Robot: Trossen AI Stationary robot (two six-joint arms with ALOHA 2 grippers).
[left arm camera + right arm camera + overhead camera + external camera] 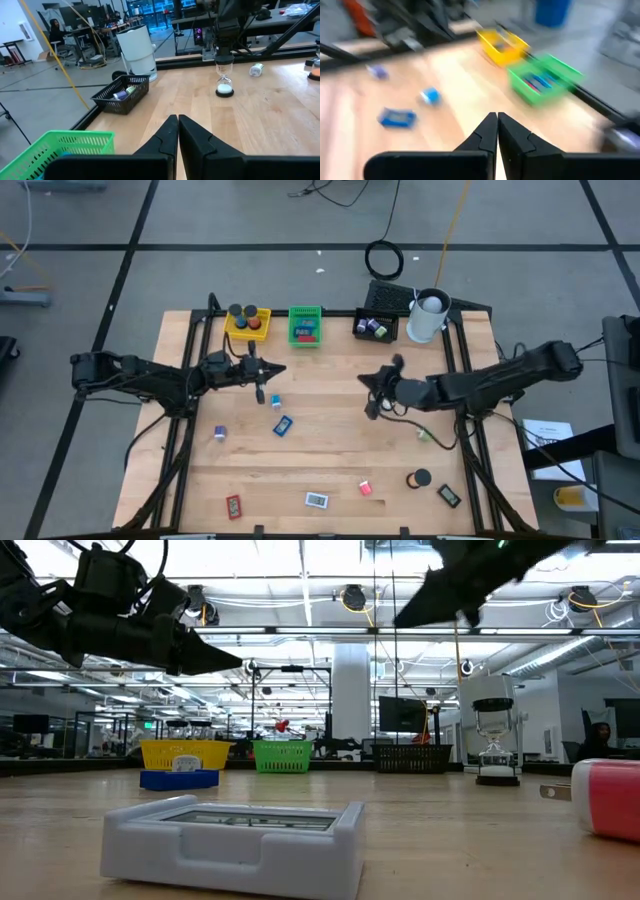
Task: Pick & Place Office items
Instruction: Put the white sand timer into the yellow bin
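Left pincer [280, 369] clenched, empty, hovering just in front of green tray [305, 326]. Right pincer [365, 379] clenched, empty, farther from green tray, toward black tray [377, 326].

Office items loose on surface [330, 455], well in front of green tray: blue flat piece [283, 424], small blue bit [277, 401], purple bit [219, 434], red piece [233, 505], black-capped sand timer.

Judgement: next pick likely white-sand timer, by right pincer; spread jaws before descent, centre over it, close squarely.

No readable writing or brands.
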